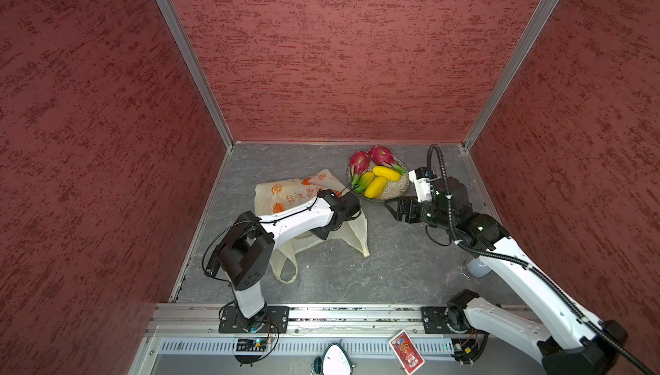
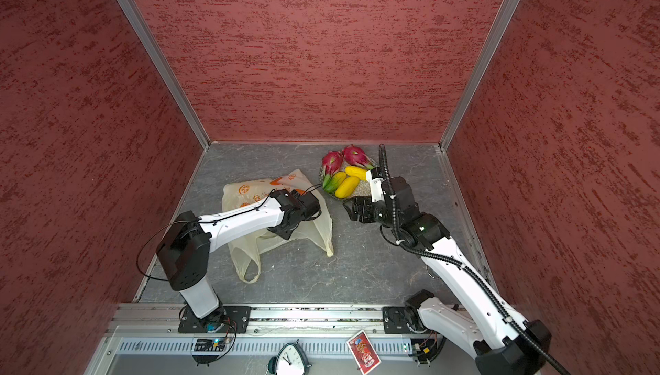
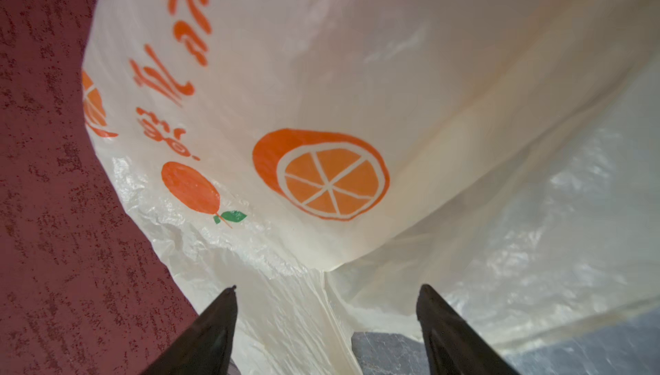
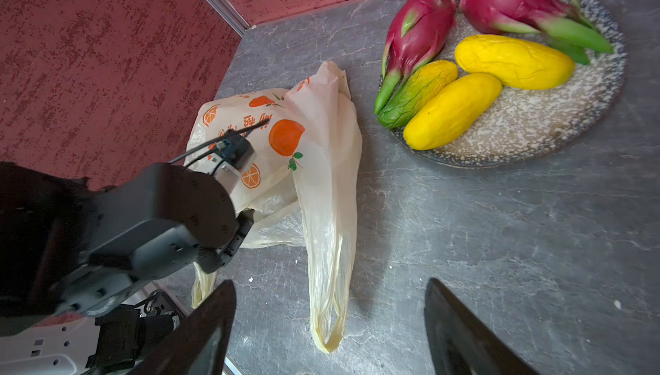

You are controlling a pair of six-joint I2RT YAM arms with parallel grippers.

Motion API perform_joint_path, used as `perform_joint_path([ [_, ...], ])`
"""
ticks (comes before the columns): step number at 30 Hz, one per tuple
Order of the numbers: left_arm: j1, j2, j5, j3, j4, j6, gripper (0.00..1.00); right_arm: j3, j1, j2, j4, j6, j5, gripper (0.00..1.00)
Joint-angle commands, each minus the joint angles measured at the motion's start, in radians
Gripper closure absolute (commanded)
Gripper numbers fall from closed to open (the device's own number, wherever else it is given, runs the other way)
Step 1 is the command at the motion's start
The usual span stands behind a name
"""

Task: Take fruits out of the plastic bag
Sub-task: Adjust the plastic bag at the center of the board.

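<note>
Five fruits sit heaped on the speckled grey plate (image 4: 535, 123): two pink dragon fruits (image 4: 418, 34) with green tips at its far edge, two yellow mangoes (image 4: 514, 60) nearer the middle, and one green-yellow mango (image 4: 418, 93) touching the yellow one beside it. The plastic bag (image 4: 321, 141) lies slack on the grey table (image 4: 464, 230) just beside the plate, apart from its rim, with both loop handles (image 4: 328, 319) trailing away from the plate.

From where I stand the print on the bag is plain. There is a halved orange with white segment lines, a whole orange with a small green leaf, and a row of orange characters that I cannot read.

The left gripper (image 3: 328, 286) hangs low over the bag on the side away from the plate. Its jaws are spread wide, with crinkled film lying ahead of them. The right gripper (image 4: 332, 281) hovers over bare table just beside the plate's near rim, jaws equally wide and turned towards the bag.

Well apart from the plate, past the arms' mounting rail, lie a small clock (image 2: 289, 359) and a red card (image 1: 407, 351) whose print is too small to read.
</note>
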Motion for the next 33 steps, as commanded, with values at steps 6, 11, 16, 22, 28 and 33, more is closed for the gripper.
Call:
perform_joint_path([
  [6,0.043,0.149,-0.168,-0.068,0.122,-0.129,0.21,0.073,-0.027,-0.094,-0.154,-0.085,0.110,0.15],
  [11,0.055,0.127,-0.282,-0.060,0.074,-0.205,0.19,0.076,-0.031,-0.131,-0.186,-0.094,0.115,0.14],
  [16,0.114,0.001,-0.130,-0.081,0.130,-0.120,0.78,0.067,-0.031,-0.134,-0.177,-0.081,0.103,0.17],
  [22,0.211,-0.277,0.214,-0.064,0.186,0.024,1.00,0.072,-0.030,-0.136,-0.168,-0.076,0.072,0.26],
  [28,0.402,-0.391,0.580,-0.021,0.144,0.179,1.00,0.049,0.021,-0.171,-0.065,-0.069,-0.159,0.32],
  [33,0.468,-0.368,0.688,0.042,0.066,0.235,1.00,0.010,0.202,-0.099,0.036,0.031,-0.139,0.43],
])
